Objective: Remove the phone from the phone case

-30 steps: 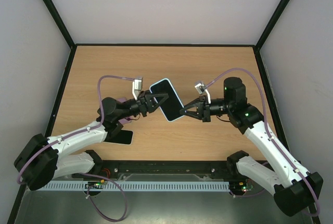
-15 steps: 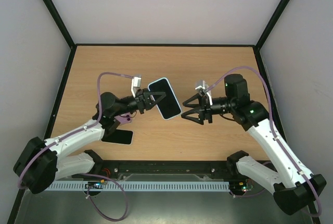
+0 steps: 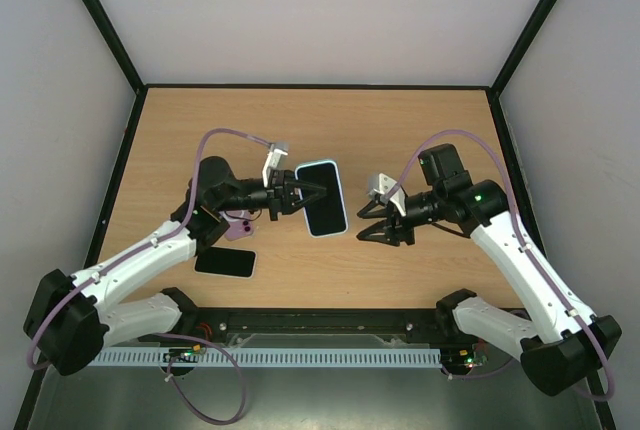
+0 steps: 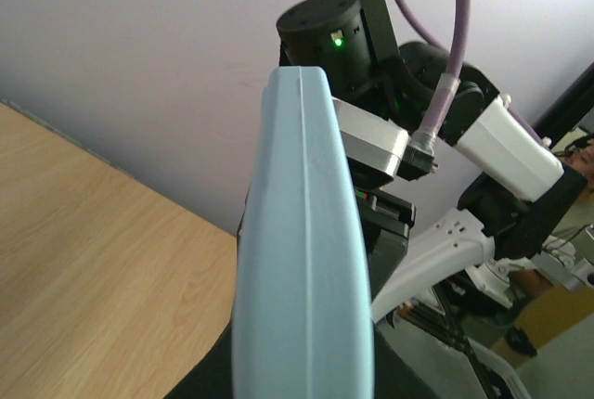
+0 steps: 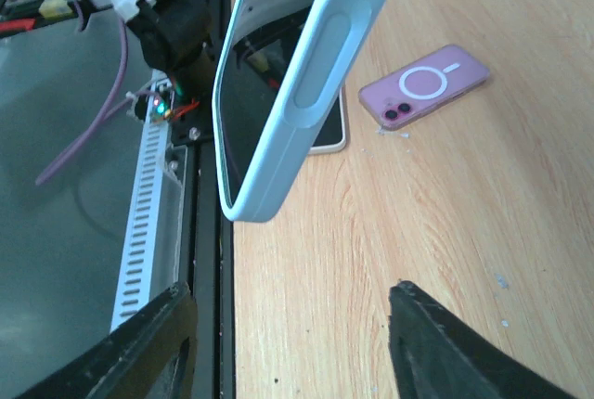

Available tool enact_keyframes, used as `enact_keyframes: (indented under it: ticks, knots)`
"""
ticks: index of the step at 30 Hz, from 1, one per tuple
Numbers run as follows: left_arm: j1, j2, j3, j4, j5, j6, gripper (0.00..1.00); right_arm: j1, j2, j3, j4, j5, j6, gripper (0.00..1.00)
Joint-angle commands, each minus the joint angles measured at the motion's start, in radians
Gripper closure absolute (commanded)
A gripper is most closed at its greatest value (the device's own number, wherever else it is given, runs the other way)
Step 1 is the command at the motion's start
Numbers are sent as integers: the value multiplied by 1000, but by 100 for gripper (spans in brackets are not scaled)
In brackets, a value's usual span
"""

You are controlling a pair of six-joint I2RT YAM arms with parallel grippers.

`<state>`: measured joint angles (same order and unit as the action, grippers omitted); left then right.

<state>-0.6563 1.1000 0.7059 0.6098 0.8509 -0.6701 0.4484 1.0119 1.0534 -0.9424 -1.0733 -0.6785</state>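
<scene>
Top external: holding cased phone aloft, clamped in left gripper; hovering right gripper just beside, jaws apart; likely needs to pinch case edge and peel.

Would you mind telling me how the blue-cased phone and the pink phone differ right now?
The blue-cased phone is held off the table in the left gripper, while the pink phone lies flat on the table. The blue-cased phone shows its dark screen from above; the pink phone lies back up, with camera lenses and ring showing. Both are rounded rectangles of similar shape.
</scene>
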Motion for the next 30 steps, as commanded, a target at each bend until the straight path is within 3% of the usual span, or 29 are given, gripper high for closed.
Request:
enact_keyframes:
  ticks: [1,8,16,30]
  knots:
    - [-12,12,53,47,83,18,97,8,12,49,-67,-30,-79,57]
    - [-33,56,52,132,89,-12,98,18,74,79,-190,-78,-196,63]
    - [-53,123,46,257,109,-75,98,27,47,26,-148,-122,-163,69]
    - [-77,180,50,328,127,-129,98,32,-18,-36,-108,-125,-182,81]
